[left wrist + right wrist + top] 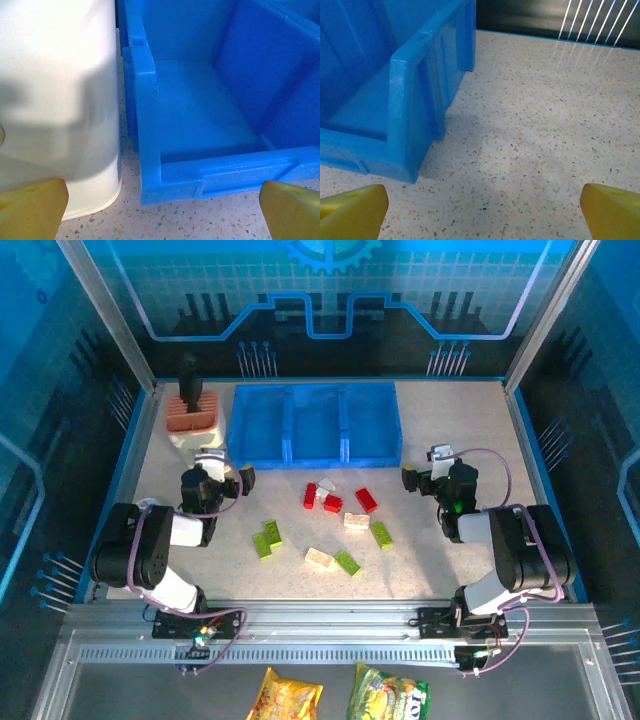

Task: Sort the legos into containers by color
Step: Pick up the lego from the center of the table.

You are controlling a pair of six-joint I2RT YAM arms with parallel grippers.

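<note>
**Both arms at ready, no brick sorted yet**

The small red, lime-green and cream-white plastic lego bricks lay loose on the speckled table, between the arms and just in front of the translucent blue three-compartment plastic tray. None sat in a compartment. Left gripper had its jaws spread wide and held nothing. It faced the tray's left corner, beside the cream block with ribbed orange top. Right gripper, equally wide and empty, faced the tray's right corner. Likely a ready pose, with the bricks central so either arm could reach them.
</note>
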